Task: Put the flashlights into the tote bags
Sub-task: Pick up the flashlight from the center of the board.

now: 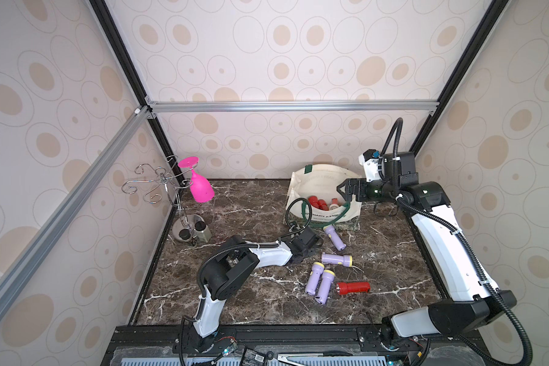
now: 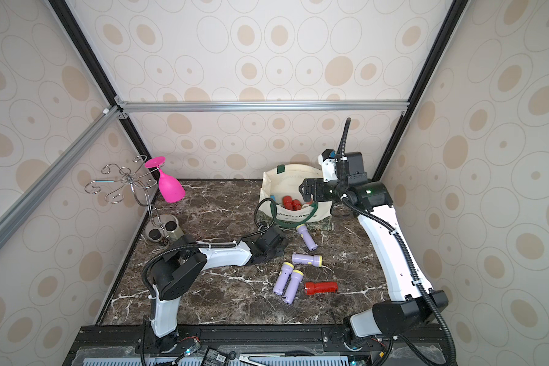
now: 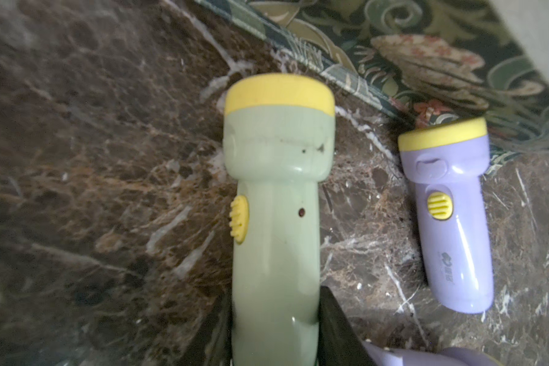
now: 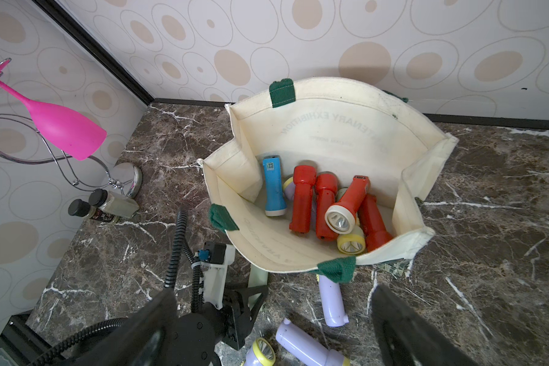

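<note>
Green flashlight [image 3: 276,206] fills left wrist view, butt cut off at frame edge; left hand [image 3: 274,317] pinching handle, mostly out of frame, hidden under wrist in both top views. Right hand [image 1: 341,191] spread, empty, above tote bag [image 4: 330,126]. Inside: red flashlights [image 4: 303,196], blue flashlight [image 4: 273,187], others half buried. Four lilac flashlights [image 1: 336,260], red flashlight [image 1: 354,287] on worktop [image 1: 235,301].

place: robot lab booth | evidence: aluminium frame [image 1: 292,106], wallpapered panels [image 1: 267,47], marble-look tabletop [image 1: 267,301], rail-mounted robot arms [image 1: 441,253]
</note>
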`<state>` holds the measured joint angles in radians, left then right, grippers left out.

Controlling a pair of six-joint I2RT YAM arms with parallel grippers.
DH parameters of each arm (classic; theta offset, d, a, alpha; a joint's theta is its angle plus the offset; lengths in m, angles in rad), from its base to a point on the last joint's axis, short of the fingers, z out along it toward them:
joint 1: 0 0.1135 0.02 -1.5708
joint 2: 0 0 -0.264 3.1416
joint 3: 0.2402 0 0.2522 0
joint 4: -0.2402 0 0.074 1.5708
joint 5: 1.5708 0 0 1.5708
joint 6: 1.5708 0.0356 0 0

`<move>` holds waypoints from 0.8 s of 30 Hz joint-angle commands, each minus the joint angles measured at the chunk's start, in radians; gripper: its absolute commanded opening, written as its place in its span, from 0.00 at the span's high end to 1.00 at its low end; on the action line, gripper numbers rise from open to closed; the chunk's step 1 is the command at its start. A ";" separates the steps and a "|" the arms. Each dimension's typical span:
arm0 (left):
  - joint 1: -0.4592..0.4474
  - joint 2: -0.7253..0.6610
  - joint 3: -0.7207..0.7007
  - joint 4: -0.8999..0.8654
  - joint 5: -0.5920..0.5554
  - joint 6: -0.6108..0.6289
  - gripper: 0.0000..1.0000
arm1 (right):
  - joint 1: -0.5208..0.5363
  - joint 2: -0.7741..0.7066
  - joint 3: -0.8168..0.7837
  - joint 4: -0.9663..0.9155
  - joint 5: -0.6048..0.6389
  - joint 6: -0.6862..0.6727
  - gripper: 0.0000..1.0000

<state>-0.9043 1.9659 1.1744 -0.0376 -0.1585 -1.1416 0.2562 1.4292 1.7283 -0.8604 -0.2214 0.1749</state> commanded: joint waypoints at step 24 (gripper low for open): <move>-0.004 -0.626 -0.323 0.228 0.098 0.313 1.00 | 0.012 -0.046 -0.283 0.085 -0.577 0.127 0.03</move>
<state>-0.9047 1.3865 0.8116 0.2348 -0.0856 -0.9482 0.2573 1.3640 1.4597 -0.8066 -0.6697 0.2974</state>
